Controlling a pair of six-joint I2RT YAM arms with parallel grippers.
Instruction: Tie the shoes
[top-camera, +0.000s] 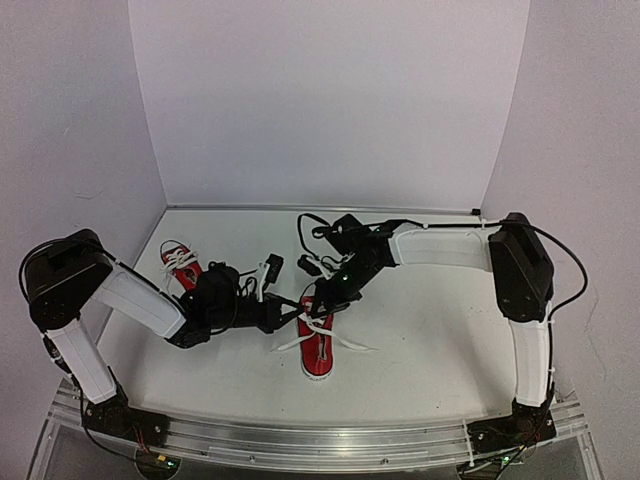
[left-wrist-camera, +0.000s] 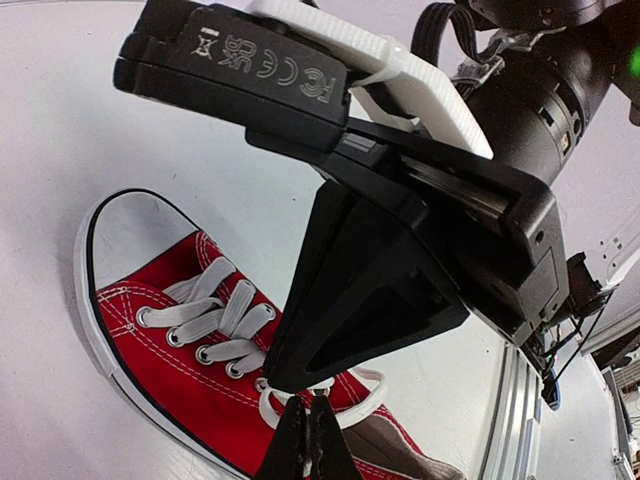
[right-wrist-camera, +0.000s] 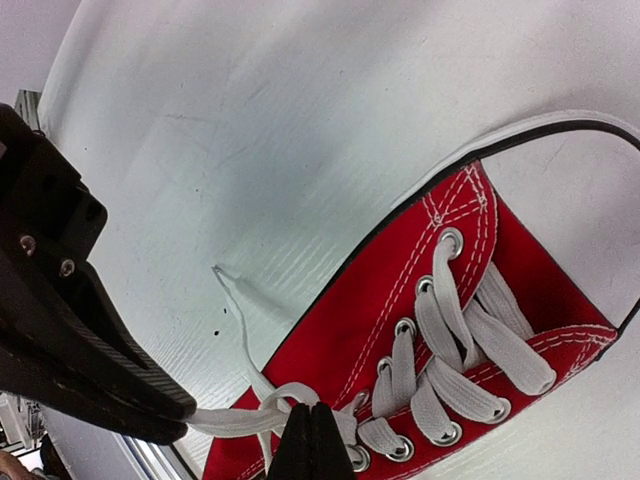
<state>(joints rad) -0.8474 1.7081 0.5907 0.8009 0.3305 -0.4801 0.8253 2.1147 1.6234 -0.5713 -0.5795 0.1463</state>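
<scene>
Bright, even, diffuse overhead light; soft faint shadows, wide-angle warping and near-lens blur in wrist views.

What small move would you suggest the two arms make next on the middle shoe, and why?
Probably draw both grippers slowly apart to take up slack. The left gripper and right gripper each look pinched shut on white lace at the middle shoe, and that lace is drawn into bow loops, with the two tails free.
</scene>
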